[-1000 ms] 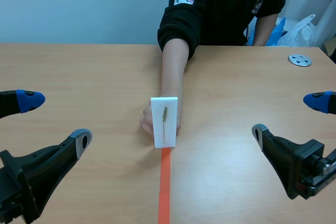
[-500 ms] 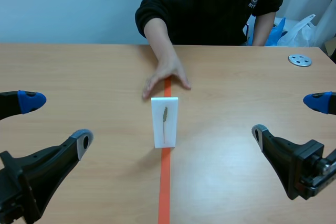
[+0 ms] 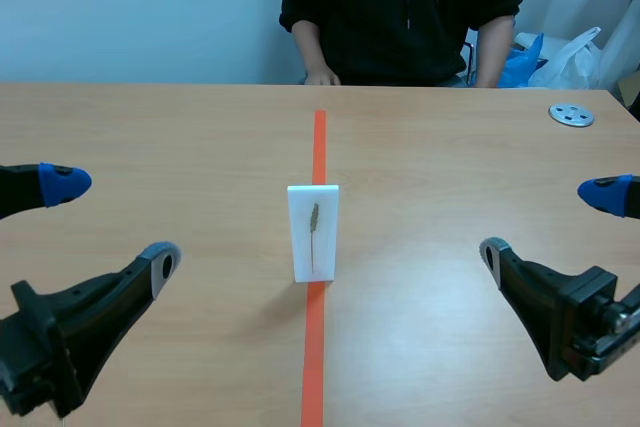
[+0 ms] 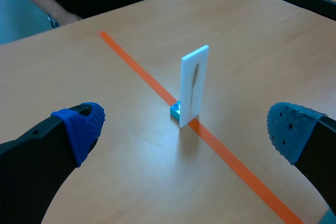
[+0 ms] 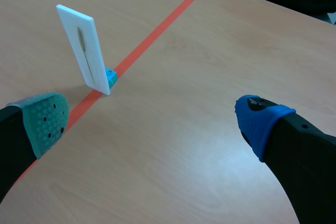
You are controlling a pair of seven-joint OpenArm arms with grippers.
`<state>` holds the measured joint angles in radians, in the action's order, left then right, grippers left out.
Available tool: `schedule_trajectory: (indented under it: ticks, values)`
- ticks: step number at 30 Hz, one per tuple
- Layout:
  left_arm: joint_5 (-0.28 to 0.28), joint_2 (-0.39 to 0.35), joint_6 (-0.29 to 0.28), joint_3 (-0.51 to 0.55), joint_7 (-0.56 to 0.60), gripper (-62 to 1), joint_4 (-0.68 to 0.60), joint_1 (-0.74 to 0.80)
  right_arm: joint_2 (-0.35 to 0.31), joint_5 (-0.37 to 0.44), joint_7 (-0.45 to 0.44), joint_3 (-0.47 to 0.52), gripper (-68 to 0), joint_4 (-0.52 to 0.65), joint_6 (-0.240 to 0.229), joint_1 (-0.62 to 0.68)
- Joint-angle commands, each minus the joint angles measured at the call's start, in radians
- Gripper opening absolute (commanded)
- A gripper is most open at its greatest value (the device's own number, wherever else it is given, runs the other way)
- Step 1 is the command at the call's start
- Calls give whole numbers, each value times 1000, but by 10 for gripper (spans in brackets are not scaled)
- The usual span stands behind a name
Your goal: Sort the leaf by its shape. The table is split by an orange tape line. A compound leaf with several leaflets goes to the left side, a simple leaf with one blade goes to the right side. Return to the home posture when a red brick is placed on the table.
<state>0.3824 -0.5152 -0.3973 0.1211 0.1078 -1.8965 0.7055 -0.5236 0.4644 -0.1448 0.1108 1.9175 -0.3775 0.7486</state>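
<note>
The person's hand has pulled back from the middle of the table to its far edge. The white card now stands alone. It is upright on the orange tape line in a small blue base, with a narrow leaf on its face. It is ahead of both grippers and between them, touched by neither. The left gripper is spread wide and holds nothing, and so is the right gripper. A metal disc lies well beyond the right gripper.
</note>
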Motion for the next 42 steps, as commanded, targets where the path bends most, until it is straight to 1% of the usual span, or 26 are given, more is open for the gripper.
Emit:
schedule_trajectory:
  ticks: [1, 3, 5, 11, 15, 20, 25, 31, 34, 36, 39, 42]
  values:
    - [-6, 4, -3, -10, 7, 14, 12, -26, -2, 14, -11, 15, 4, 14, 2, -3]
    - [-10, 5, -4, -23, 7, 14, 41, -56, -2, 14, -11, 15, 4, 14, -5, -3]
    - [-10, 5, -18, -42, 8, 14, 78, -89, -2, 15, -11, 15, 4, 14, -7, -3]
    - [-13, 5, -39, -135, 16, 14, 211, -210, -2, 14, -11, 15, 4, 14, -8, 0]
    - [-75, 20, -43, -196, 40, 14, 314, -311, -2, 14, -11, 15, 4, 14, -8, 0]
    - [-118, 63, -71, -273, 98, 14, 447, -428, -2, 14, -11, 15, 4, 14, -8, 0]
    - [-196, 114, -86, -365, 148, 14, 571, -537, -2, 14, -8, 15, 4, 14, -8, 0]
    - [-299, 184, -85, -460, 226, 14, 726, -662, -2, 14, -7, 15, 4, 14, -8, 0]
    - [-328, 217, -85, -491, 270, 14, 810, -726, -2, 14, -7, 15, 4, 14, -8, 0]
    - [-330, 239, -85, -506, 285, 14, 861, -763, -2, 14, -7, 15, 4, 14, -8, 0]
    - [-371, 273, -85, -530, 317, 14, 926, -806, -2, 14, -8, 15, 4, 14, -8, 0]
    - [-377, 302, -84, -560, 325, 14, 978, -839, -2, 14, -8, 15, 4, 14, -8, 0]
